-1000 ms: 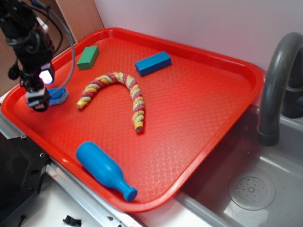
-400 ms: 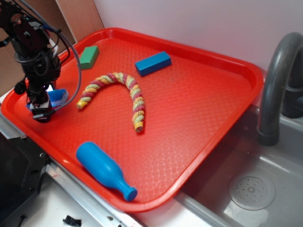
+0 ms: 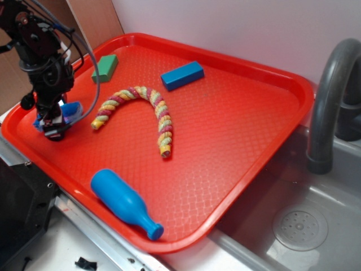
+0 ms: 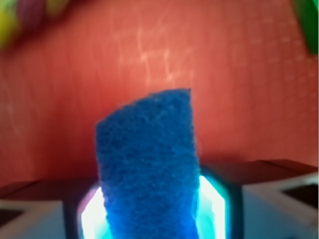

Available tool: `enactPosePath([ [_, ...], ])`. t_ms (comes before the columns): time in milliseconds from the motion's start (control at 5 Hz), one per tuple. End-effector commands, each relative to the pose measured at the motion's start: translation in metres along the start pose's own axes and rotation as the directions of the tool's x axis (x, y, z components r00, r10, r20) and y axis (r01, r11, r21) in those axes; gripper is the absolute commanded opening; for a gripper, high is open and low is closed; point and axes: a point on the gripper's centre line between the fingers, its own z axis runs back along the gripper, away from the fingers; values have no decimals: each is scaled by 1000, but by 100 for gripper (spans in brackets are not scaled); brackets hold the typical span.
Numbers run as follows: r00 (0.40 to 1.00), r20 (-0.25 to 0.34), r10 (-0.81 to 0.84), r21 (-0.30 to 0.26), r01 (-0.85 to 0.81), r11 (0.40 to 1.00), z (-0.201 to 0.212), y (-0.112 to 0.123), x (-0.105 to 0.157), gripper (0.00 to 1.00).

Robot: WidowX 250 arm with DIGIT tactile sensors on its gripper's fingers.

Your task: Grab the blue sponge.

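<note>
Here end effector (image 3: 52, 125) grasping blue sponge (image 4: 149, 164) over red tray (image 3: 225, 141), sink (image 3: 304, 226) beside

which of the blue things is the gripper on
The blue sponge at the tray's left edge, pinched by the gripper; the blue block and blue bottle lie untouched.
</note>
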Motion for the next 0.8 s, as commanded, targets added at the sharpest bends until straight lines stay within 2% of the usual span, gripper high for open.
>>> enactPosePath([
  [0, 863, 121, 490, 87, -501, 861, 117, -1, 28, 0],
  [200, 782, 166, 601, -4, -609, 793, 156, -17, 42, 0],
  [400, 732, 180, 657, -120, -647, 753, 189, -29, 53, 0],
  [600, 709, 214, 671, -156, -654, 741, 209, -38, 58, 0],
])
